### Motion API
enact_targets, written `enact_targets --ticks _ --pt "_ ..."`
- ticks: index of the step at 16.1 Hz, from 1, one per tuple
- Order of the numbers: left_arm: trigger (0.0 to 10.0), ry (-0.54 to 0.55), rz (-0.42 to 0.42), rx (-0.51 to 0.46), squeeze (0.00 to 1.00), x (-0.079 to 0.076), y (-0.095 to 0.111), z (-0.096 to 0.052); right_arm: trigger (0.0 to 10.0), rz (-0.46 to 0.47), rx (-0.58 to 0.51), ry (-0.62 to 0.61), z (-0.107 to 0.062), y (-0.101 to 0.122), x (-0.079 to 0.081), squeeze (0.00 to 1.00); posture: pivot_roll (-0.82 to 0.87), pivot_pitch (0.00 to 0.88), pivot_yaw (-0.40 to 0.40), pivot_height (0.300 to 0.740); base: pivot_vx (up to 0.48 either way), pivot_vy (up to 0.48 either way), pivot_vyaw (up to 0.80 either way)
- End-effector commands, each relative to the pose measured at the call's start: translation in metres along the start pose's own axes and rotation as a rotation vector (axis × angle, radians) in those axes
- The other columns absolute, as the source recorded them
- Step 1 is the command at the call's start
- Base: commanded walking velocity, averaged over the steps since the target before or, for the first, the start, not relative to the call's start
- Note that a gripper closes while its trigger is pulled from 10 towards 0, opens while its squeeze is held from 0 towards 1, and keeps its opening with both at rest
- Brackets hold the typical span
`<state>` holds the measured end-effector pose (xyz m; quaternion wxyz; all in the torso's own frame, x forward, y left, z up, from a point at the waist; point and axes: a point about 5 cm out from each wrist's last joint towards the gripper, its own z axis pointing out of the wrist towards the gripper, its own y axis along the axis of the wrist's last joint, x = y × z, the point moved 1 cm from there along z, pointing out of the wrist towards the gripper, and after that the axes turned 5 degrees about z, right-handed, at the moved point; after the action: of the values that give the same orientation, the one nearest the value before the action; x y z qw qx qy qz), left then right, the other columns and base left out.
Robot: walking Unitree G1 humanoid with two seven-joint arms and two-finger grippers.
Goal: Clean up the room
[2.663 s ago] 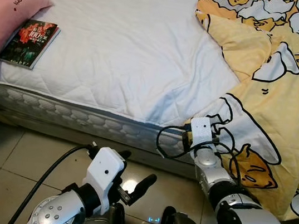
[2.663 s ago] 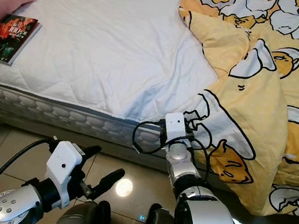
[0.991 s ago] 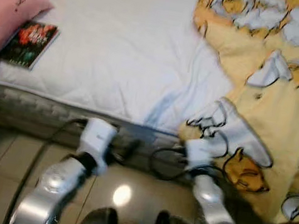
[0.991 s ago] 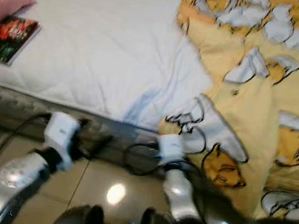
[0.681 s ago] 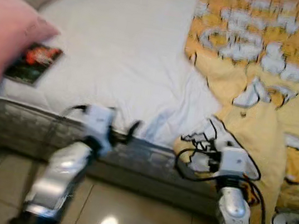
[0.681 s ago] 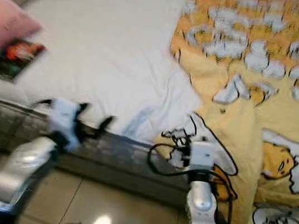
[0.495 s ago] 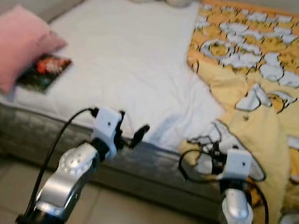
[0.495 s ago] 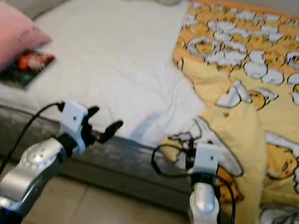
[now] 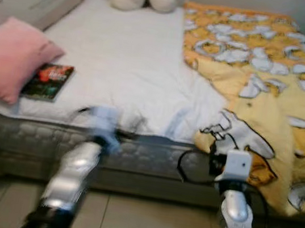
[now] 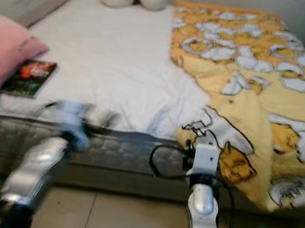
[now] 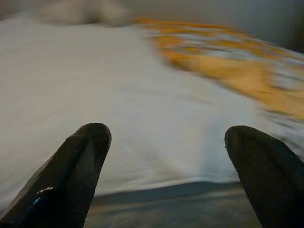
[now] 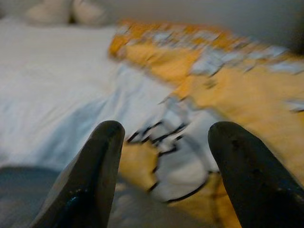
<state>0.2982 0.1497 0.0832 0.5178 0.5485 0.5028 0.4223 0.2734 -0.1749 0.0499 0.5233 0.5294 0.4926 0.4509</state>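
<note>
Blur smears my left gripper (image 9: 117,125) at the mattress edge; yellow blanket (image 9: 270,91) drapes the bed (image 9: 126,58) toward 3 o'clock, book (image 9: 48,80) beside pink pillow (image 9: 9,57) at 9. Left wrist: my fingers (image 11: 71,175) spread wide, empty. Right wrist: my right gripper (image 12: 164,173) gapes, holding nothing, before the blanket's hanging corner.

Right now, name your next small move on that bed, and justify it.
Probably ease the right gripper forward onto the yellow blanket: its hem droops over the mattress edge just ahead of the open fingers, which hold nothing. The left gripper is also open.
</note>
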Motion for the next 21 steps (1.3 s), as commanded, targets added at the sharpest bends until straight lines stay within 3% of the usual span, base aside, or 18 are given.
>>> enact_targets --ticks 1,2,8,9,10,11,16,21 --pt "10.0 0.076 -0.008 0.030 0.00 0.013 -0.005 -0.005 10.0 -0.003 -0.037 -0.045 0.001 0.008 -0.010 0.00 -0.09 0.000 0.061 0.704 0.000 0.000 0.00" --pt "10.0 0.065 0.013 0.024 1.00 0.013 -0.006 -0.010 10.0 -0.013 -0.055 -0.077 -0.002 0.010 -0.018 1.00 -0.09 0.000 0.052 0.704 0.000 0.000 0.00" --pt "10.0 -0.033 0.115 -0.068 1.00 -0.008 0.012 0.001 10.0 0.106 -0.024 -0.121 0.002 0.004 -0.024 1.00 -0.08 0.000 0.044 0.704 0.000 0.000 0.00" --pt "10.0 -0.069 0.141 -0.092 0.00 -0.012 0.017 0.002 10.0 0.118 -0.006 -0.124 0.003 0.001 -0.024 1.00 -0.08 0.000 0.046 0.704 0.000 0.000 0.00" --pt "10.0 -0.082 0.147 -0.092 0.00 -0.014 0.018 0.003 10.0 0.113 0.005 -0.122 0.004 -0.001 -0.025 1.00 -0.08 0.000 0.047 0.704 0.000 0.000 0.00" --pt "10.0 -0.108 0.140 -0.101 0.00 -0.018 0.019 0.004 10.0 0.095 0.026 -0.106 0.006 -0.003 -0.023 0.00 -0.09 0.000 0.048 0.704 0.480 0.000 0.00" --pt "10.0 -0.210 0.143 -0.138 0.00 -0.037 0.021 0.003 10.0 0.044 0.046 -0.077 0.014 -0.005 -0.015 0.00 -0.09 0.000 0.054 0.704 0.480 0.000 0.00" --pt "10.0 -0.224 0.136 -0.134 0.00 -0.038 0.020 0.003 10.0 0.034 0.051 -0.080 0.020 -0.004 -0.016 0.00 -0.09 0.000 0.057 0.704 0.480 0.000 0.00"
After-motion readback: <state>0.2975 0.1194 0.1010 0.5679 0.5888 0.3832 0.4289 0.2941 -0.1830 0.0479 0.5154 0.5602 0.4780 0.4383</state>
